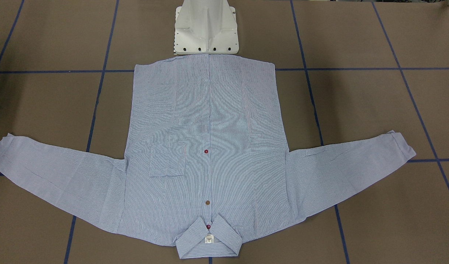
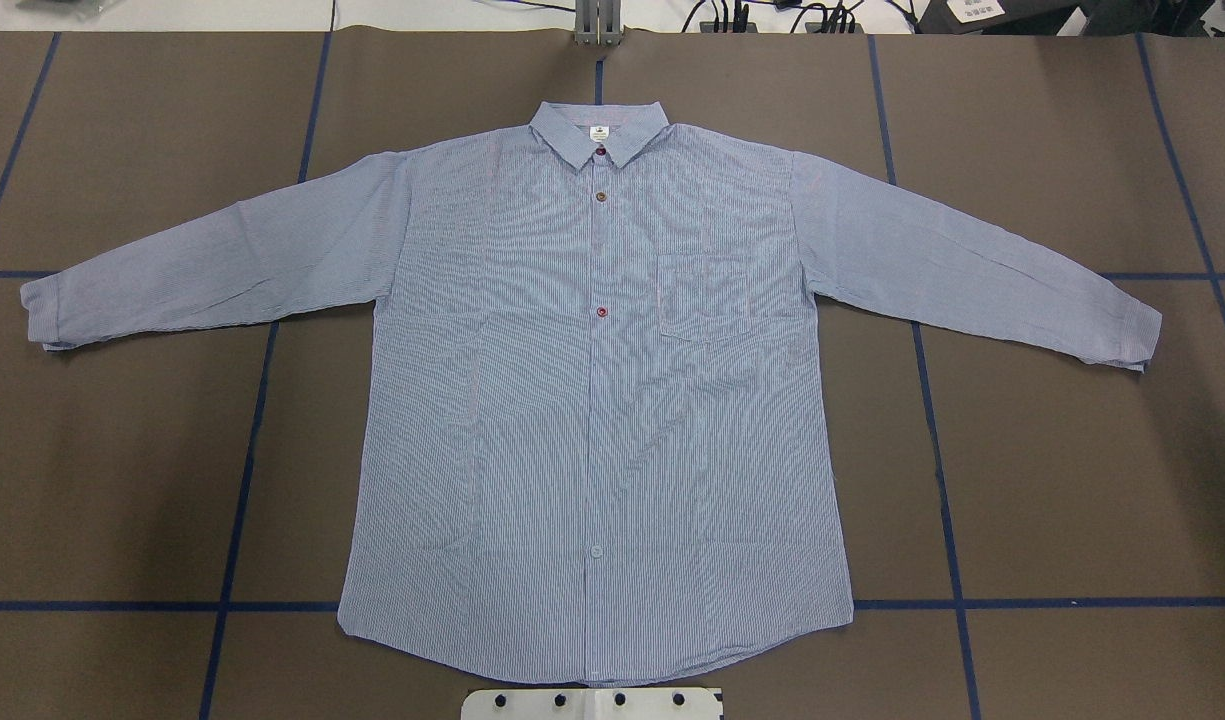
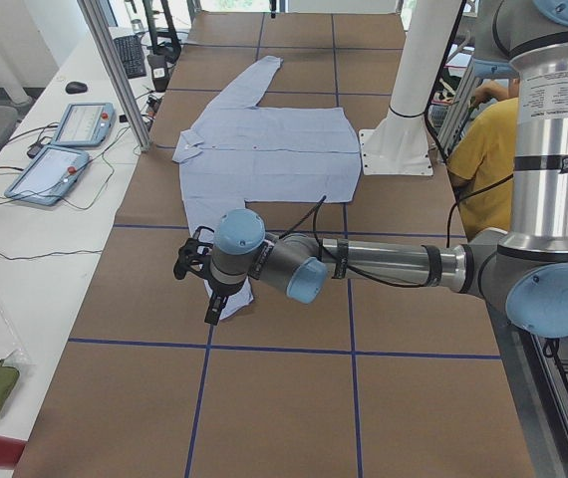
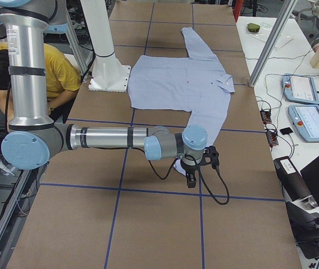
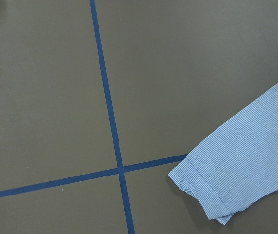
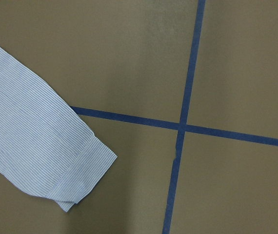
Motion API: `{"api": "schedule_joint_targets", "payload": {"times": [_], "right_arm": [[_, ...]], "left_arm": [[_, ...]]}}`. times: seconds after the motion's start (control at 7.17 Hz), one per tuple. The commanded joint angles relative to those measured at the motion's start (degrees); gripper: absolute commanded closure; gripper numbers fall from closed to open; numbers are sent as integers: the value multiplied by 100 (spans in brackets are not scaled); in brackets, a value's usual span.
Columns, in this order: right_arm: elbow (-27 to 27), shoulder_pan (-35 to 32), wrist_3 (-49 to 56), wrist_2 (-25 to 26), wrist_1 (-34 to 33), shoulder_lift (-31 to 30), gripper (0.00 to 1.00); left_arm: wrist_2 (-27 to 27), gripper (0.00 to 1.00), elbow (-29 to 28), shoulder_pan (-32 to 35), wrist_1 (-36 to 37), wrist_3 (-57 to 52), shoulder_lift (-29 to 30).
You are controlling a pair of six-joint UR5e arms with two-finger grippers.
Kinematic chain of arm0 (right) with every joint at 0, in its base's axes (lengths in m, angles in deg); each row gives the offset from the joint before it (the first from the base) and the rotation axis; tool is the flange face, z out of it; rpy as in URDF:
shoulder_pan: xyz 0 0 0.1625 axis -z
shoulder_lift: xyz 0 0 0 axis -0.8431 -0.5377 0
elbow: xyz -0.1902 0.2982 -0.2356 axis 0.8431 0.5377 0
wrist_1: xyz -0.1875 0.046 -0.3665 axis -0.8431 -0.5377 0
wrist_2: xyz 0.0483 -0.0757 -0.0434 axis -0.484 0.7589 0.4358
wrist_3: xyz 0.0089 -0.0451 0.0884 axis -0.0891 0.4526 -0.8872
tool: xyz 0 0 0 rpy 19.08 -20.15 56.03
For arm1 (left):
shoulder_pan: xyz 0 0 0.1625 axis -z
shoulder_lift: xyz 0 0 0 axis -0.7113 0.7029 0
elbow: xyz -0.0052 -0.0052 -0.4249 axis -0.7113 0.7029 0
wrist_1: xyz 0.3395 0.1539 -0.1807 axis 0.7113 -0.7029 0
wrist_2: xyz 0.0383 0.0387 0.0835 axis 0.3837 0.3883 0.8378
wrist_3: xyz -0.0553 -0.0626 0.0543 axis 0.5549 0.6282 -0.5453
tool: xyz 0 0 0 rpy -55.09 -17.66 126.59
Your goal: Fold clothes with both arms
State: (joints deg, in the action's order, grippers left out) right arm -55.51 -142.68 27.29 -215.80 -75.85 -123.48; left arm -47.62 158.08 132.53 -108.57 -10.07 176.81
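Exterior left: left arm (image 3: 384,264) partly hides shirt (image 3: 264,149) sleeve.

The shirt (image 3: 269,154) is seen spread flat on the brown table (image 3: 284,398) with both sleeves stretched out. The left arm (image 3: 394,264) is held level across the shirt's near sleeve, and the left gripper (image 3: 210,317) is pointed down over that sleeve's cuff (image 3: 238,301). Whether its jaws are apart cannot be told. A white pedestal (image 3: 396,149) is set just beside the shirt's hem, and a person (image 3: 503,139) in yellow is seen beyond it.
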Motion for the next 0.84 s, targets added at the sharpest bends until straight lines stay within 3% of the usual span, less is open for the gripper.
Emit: {"api": "schedule_joint_targets", "payload": {"times": [0.0,0.28,0.7], "right_arm": [[71,-5,-8,21,372,-80,0],[28,-5,9,30,401,-72,0],[176,56,9,30,497,24,0]], "left_arm": [[133,0,5,-18,-21,0,-26],[589,0,4,-18,-56,26,-79],[547,0,-4,-27,-65,26,-87]]}}
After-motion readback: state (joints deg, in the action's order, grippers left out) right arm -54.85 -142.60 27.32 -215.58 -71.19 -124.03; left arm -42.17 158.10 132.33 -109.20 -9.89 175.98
